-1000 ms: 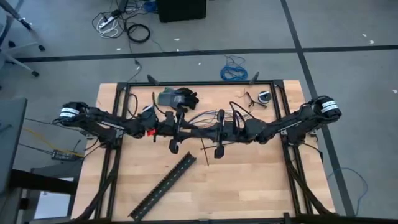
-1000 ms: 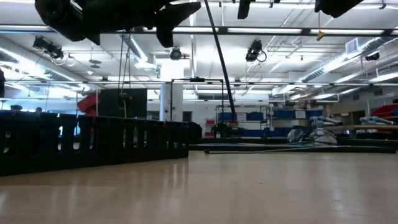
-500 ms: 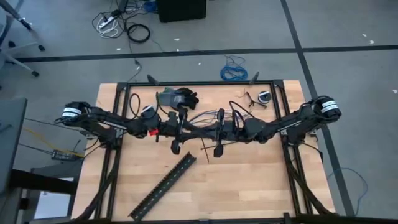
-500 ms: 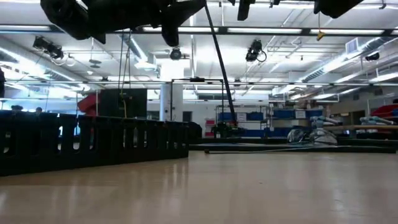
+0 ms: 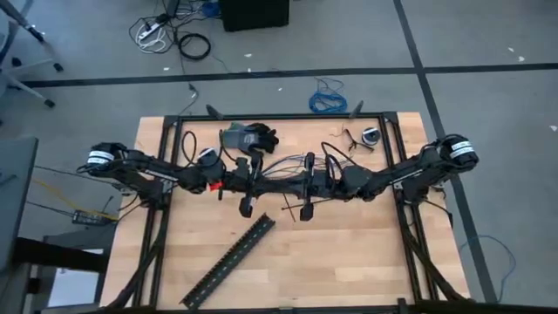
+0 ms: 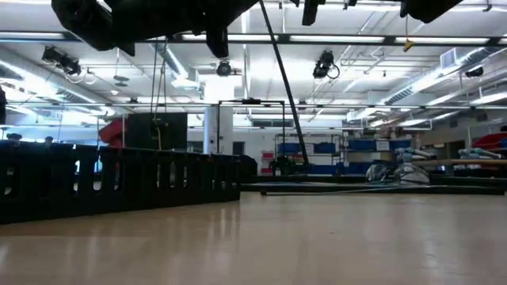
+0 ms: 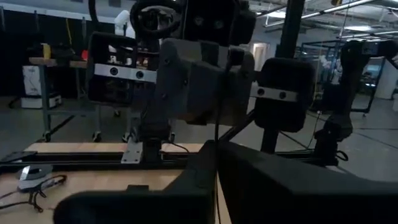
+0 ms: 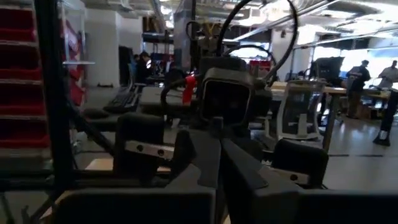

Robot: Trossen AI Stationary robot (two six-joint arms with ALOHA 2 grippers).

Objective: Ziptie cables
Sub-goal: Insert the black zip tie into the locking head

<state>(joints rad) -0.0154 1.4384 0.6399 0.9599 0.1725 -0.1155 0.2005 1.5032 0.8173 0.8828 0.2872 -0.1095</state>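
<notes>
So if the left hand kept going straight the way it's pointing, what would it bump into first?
Most likely the right hand. The left hand points across the table straight at it, and its wrist view shows that hand's body close ahead, though exact depth is unclear.

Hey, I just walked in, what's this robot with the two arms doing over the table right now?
Both arms are stretched toward each other and meet above the middle of the table. The left gripper and the right gripper face one another, raised above the wood. A thin black strip, probably a zip tie, hangs slanting from between them down toward the table. Thin cables lie bunched just behind the grippers. A long black slotted strip lies untouched nearer the front edge.
</notes>
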